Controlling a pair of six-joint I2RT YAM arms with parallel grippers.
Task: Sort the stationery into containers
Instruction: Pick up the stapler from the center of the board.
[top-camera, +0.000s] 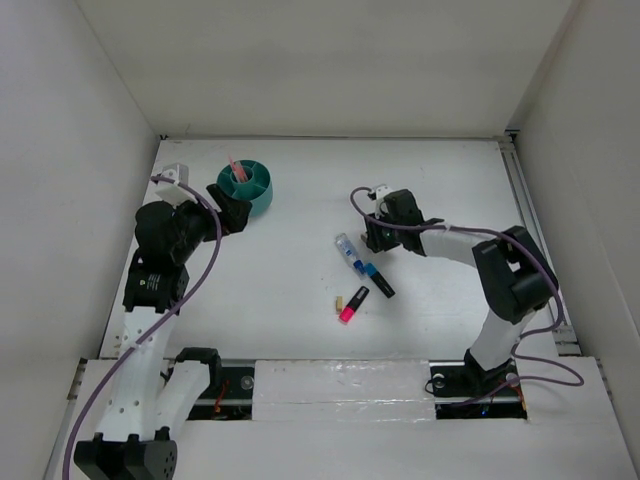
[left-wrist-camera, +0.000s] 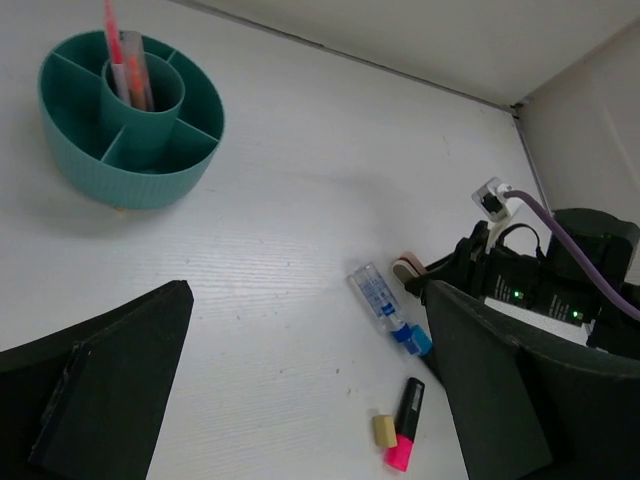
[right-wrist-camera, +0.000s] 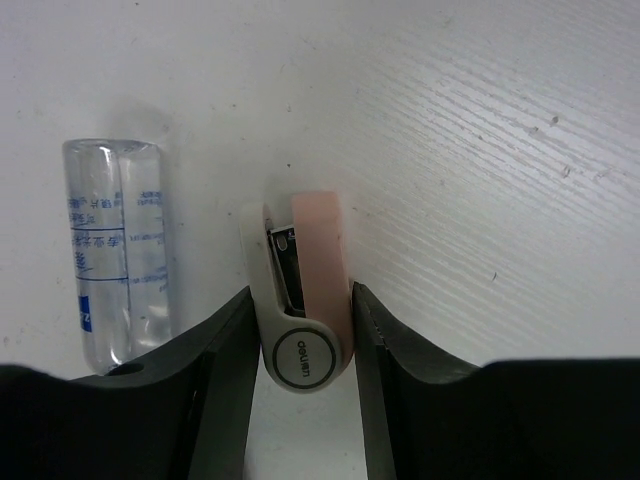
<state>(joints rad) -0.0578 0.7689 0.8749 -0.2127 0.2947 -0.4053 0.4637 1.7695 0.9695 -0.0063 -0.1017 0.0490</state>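
As right tool (right-wrist-camera: 301, 300) grips | mini stapler (right-wrist-camera: 305, 290) between fingers (right-wrist-camera: 215, 370) | clear-blue tube (right-wrist-camera: 120, 250) beside

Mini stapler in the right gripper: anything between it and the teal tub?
Nothing visible. The table between the mini stapler and the teal tub is bare; the clear-blue tube lies beside it, off that line. The left gripper hovers by the tub.
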